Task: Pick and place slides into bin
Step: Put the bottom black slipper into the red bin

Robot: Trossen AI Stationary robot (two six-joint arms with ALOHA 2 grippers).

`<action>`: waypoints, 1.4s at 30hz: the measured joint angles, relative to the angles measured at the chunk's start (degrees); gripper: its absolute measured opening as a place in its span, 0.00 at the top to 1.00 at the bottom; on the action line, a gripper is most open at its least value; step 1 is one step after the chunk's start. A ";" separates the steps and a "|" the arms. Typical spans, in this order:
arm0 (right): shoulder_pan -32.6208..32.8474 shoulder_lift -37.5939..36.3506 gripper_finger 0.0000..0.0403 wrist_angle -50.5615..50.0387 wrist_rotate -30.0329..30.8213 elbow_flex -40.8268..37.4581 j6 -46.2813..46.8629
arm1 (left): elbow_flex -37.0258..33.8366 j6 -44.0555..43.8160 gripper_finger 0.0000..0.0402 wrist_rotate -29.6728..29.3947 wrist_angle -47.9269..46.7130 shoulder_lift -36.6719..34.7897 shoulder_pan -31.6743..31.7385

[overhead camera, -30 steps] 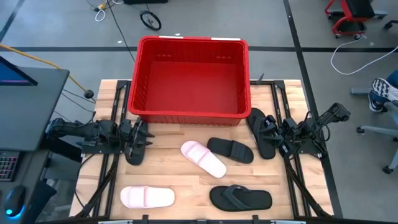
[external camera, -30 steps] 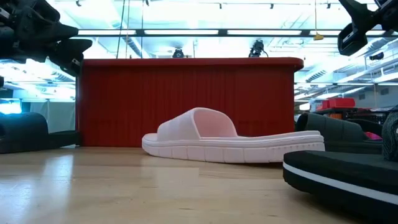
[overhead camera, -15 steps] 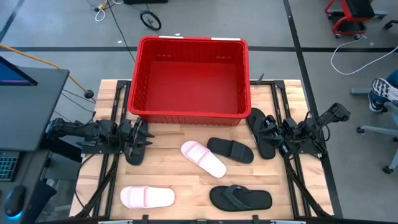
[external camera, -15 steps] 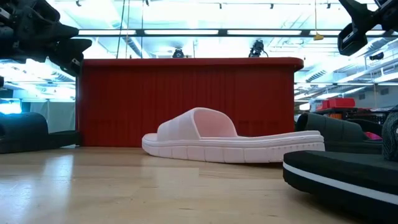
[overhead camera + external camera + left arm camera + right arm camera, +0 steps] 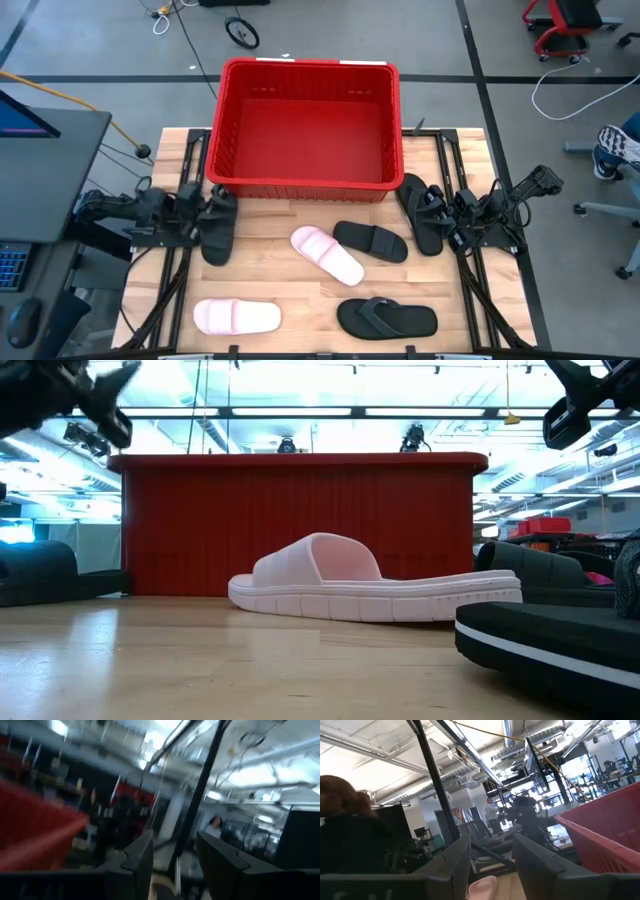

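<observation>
On the wooden table point(image 5: 280, 285), the empty red bin point(image 5: 306, 125) sits at 12 o'clock, six slides point(image 5: 326, 254) scattered below. Left gripper point(image 5: 212, 214) at 9 o'clock and right gripper point(image 5: 438, 215) at 3 o'clock both stand spread.

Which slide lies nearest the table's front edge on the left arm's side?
Start at the red bin and drop to the wooden table's front left corner. There a pale pink slide lies alone, lengthwise along the edge; the other pink slide lies diagonally mid-table beside black ones.
</observation>
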 joint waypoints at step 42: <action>-0.02 1.47 0.62 19.78 2.61 8.26 -14.74 | 20.95 7.17 0.68 -12.82 -4.59 2.88 -0.01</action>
